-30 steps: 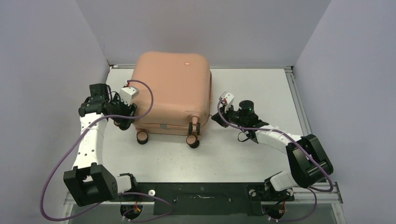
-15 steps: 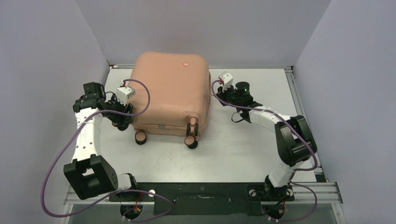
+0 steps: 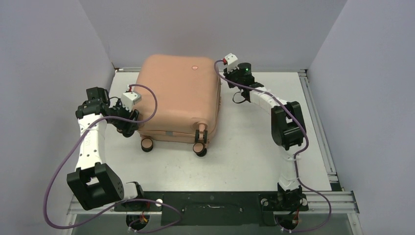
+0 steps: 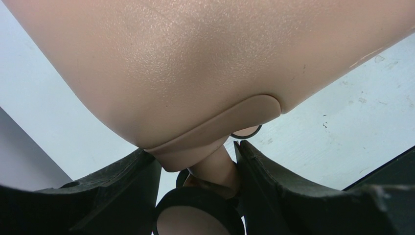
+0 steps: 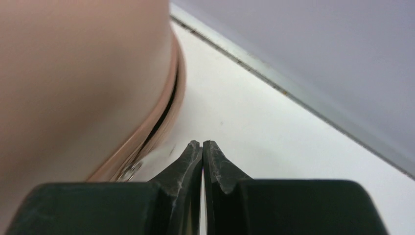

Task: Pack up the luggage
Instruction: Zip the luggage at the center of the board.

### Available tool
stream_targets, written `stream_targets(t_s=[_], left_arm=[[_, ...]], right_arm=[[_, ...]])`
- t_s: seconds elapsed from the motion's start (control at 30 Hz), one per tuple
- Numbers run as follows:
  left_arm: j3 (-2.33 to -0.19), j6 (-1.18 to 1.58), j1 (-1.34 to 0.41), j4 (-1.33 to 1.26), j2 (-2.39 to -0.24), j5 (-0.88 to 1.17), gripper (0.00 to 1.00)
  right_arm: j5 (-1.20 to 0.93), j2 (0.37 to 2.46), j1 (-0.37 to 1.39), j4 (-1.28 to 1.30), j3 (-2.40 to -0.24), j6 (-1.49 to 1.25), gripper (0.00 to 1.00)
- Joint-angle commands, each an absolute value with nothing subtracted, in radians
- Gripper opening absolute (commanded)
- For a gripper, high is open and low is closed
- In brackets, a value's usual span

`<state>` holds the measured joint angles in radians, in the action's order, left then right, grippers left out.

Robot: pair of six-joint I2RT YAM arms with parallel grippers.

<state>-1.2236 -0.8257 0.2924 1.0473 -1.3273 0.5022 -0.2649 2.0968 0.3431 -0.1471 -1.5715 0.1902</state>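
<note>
Left claw point(image 4: 193, 152) hugs the wheel post point(image 4: 215, 169) at a near corner of the pink luggage point(image 3: 178, 93) and seems to grip it. Right claw point(image 5: 202, 144) is pinched shut on the zipper pull, by the far right corner. The luggage lies closed on the counter point(image 3: 244, 156), so packing looks mostly done; maybe only fastening is left.

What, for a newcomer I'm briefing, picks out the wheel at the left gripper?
Find the pink luggage lying flat on the table, wheels toward the arms. At its near-left corner the left gripper reaches in. The wheel is the one between its black fingers; the wheel beside it stands free.
</note>
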Motion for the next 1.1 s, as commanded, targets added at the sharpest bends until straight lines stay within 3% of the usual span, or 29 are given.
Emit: stream_targets(t_s=[0.0,0.13,0.2,0.27,0.43,0.5,0.6,0.77,0.9,1.07], left_arm=[[-1.167,-0.959,0.328,1.229,-1.330,0.390,0.00],[-1.170,-0.960,0.329,1.233,-1.319,0.393,0.01],[-1.194,-0.955,0.328,1.248,-1.311,0.400,0.18],[-1.240,-0.949,0.333,1.273,-1.299,0.429,0.30],[-1.431,-0.865,0.337,1.276,-1.272,0.529,0.85],[-1.497,-0.787,0.338,1.228,-1.271,0.564,0.99],[-1.559,-0.610,0.336,1.079,-1.286,0.550,0.96],[-1.545,-0.312,0.323,0.728,-1.333,0.288,0.96],[-1.561,-0.207,0.287,0.550,-1.460,0.077,0.96],[-1.631,-0.137,0.243,0.479,-1.664,0.039,0.96]], right_arm=[[-0.238,2.163,0.326,-0.048,-1.762,0.216,0.05],[-0.293,2.215,0.335,-0.003,-1.874,0.215,0.05],[-0.303,2.190,0.327,-0.019,-1.830,0.199,0.10],[-0.302,2.151,0.315,-0.058,-1.762,0.176,0.24],[-0.364,2.073,0.273,-0.037,-1.683,0.125,0.29],[-0.384,2.034,0.260,-0.045,-1.635,0.113,0.32],[-0.384,1.960,0.258,-0.088,-1.534,0.116,0.43],[-0.363,1.857,0.255,-0.131,-1.406,0.119,0.66],[-0.372,1.791,0.247,-0.171,-1.328,0.088,0.93],[-0.376,1.716,0.248,-0.238,-1.239,0.053,0.90]])
